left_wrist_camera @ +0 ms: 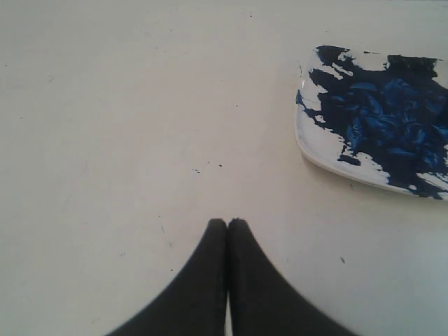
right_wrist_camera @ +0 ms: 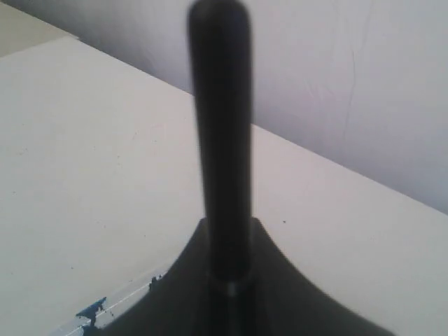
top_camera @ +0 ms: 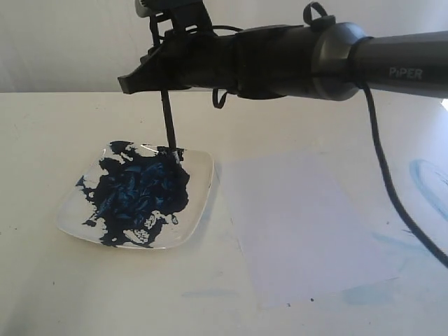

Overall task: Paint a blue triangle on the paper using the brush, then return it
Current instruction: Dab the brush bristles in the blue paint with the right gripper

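Exterior view: right tool [top_camera: 159, 81] holds brush [top_camera: 169, 124] at plate [top_camera: 201, 183].

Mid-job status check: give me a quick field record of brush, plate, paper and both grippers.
brush: upright in right gripper, tip in the paint on the plate
plate: beside paper, smeared dark blue
paper: flat, blank, no triangle yet
right gripper: closed on brush, above plate
left gripper: shut, empty, over table near plate
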